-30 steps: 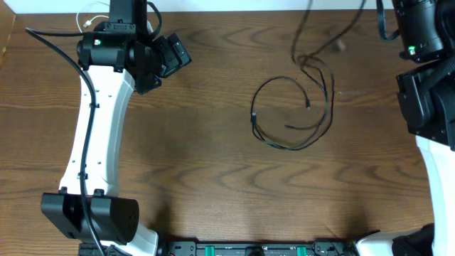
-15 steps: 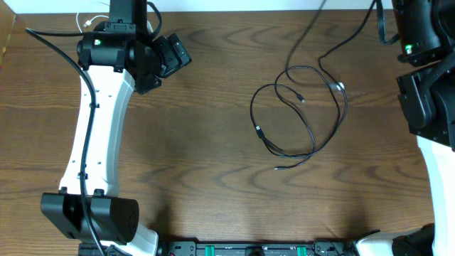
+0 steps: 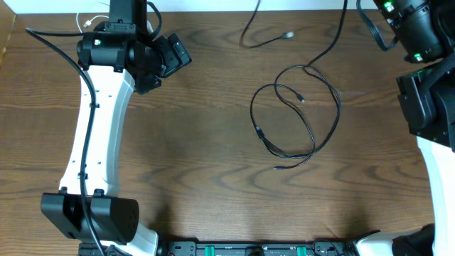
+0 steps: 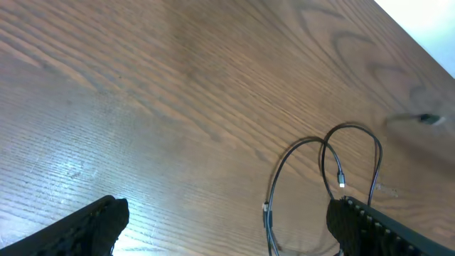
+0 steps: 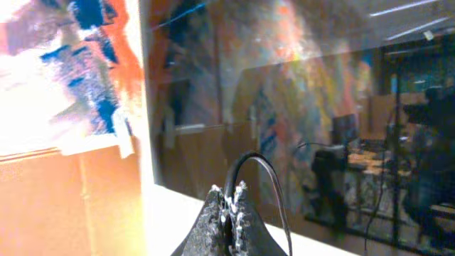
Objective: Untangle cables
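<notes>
PROGRESS: early, I judge | black cables lie in crossed loops well right of left gripper, which gapes wide and empty | right gripper pinched shut on one strand | white cable apart, just behind left gripper | LEFT: uncross loops

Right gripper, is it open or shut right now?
Shut. The right gripper shows fingertips pressed together in its wrist view, pinching a thin black cable that arcs up from them.
</notes>
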Robot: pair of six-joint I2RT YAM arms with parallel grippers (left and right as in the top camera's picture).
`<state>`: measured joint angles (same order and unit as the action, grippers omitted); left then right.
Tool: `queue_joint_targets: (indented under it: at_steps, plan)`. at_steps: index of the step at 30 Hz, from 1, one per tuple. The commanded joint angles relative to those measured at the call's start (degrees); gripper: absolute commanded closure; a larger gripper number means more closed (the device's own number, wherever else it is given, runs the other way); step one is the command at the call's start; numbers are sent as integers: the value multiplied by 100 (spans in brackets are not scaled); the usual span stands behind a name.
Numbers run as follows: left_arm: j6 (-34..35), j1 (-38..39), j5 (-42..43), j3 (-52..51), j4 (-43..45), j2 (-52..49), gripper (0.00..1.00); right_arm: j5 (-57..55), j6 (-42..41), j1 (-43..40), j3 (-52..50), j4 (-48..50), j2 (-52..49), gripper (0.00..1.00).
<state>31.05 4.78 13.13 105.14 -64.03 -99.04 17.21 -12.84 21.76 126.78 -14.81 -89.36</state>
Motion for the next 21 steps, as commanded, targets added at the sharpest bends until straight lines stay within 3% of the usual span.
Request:
queue_joint_targets:
  at_steps: [1, 6, 10, 13, 16, 21]
  plan:
    - [-81, 7, -98, -46, -2, -28, 5, 328, -168, -122, 105, -354, 111, 99]
    - [-79, 7, 0, -46, -17, -28, 5, 332, -127, -186, 96, -1950, 24, 99]
    - [-76, 7, 573, -46, -455, -28, 5, 221, -157, -186, 94, -2804, -190, 98]
    - [83, 7, 1016, -46, -509, -28, 4, -306, -839, -186, 94, -3082, -496, 99]
    - [-632, 79, 1473, -46, -531, -28, 5, -531, -1475, -186, 94, -3032, -782, 99]
    - [-1818, 437, 1480, -46, -533, -28, 5, -660, -2592, -186, 94, -2662, -1266, 99]
